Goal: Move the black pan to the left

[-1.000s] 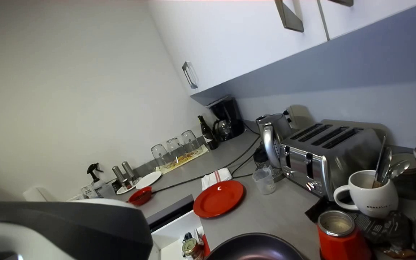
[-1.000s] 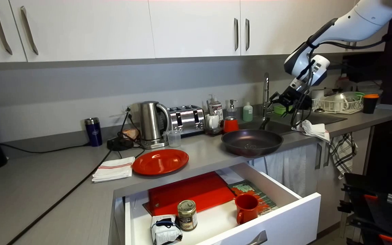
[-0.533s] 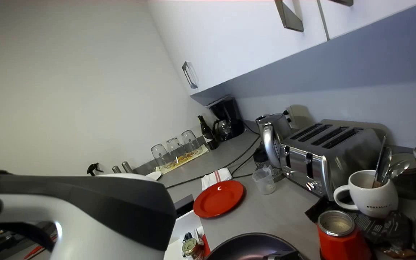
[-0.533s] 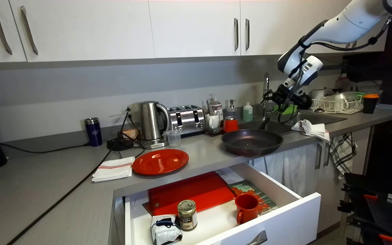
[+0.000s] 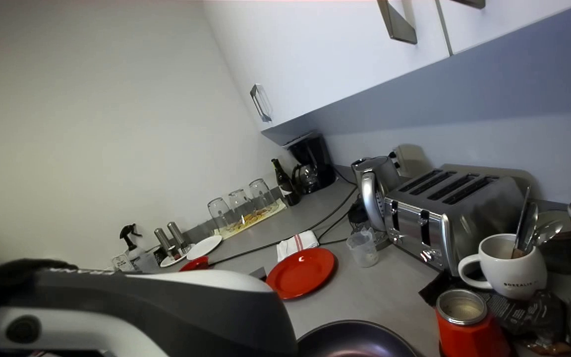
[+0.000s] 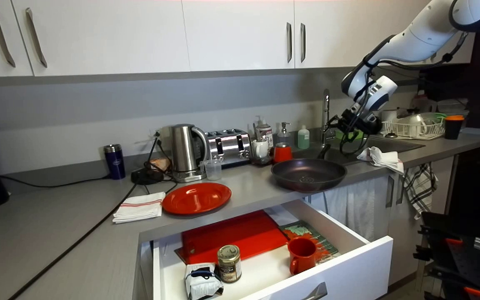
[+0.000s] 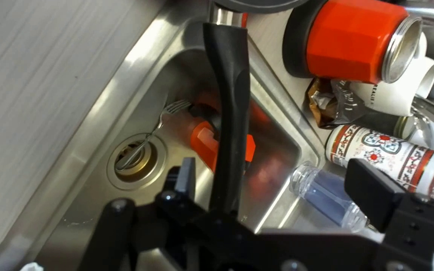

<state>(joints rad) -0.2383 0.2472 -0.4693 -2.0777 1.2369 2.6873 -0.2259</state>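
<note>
One gripper, jaws wide apart, holds nothing; a black handle runs between the jaws in the centre of the wrist view, contact not shown. The black pan itself rests on the table, right of centre in an exterior view. Judged status: approach in hand; grasp, leftward move and release outstanding. Legible marking: "BOREALI" on the white mug, lower right in an exterior view, ending unclear; lettering on the black packet below is too small.
</note>
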